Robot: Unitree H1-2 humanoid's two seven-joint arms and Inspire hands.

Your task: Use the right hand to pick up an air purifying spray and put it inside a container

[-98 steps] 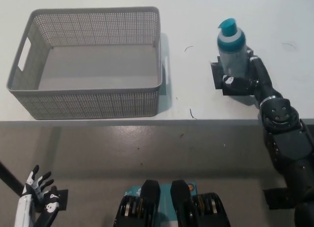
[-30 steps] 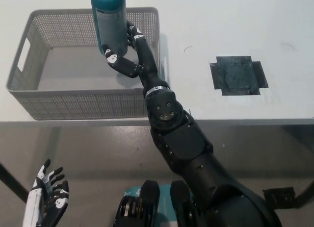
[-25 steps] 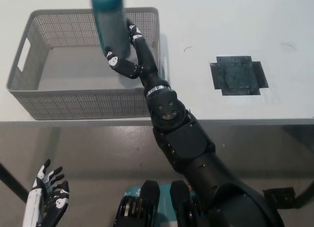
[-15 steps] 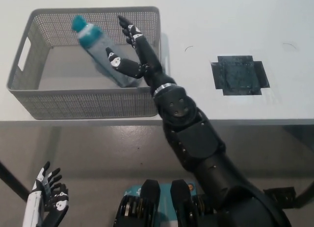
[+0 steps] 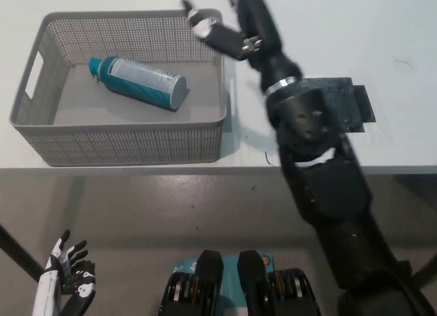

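The grey mesh basket (image 5: 123,142) sits at about ten o'clock on the white table (image 5: 307,29), and the teal air purifying spray (image 5: 140,76) lies on its side inside it, cap toward nine o'clock, base toward three. The black right hand (image 5: 229,22) hangs above the basket's far right corner near twelve o'clock, fingers apart, holding nothing. A black square mat (image 5: 351,104) lies at two o'clock, partly hidden by the forearm. The white left hand (image 5: 67,285) rests at seven o'clock, fingers spread.
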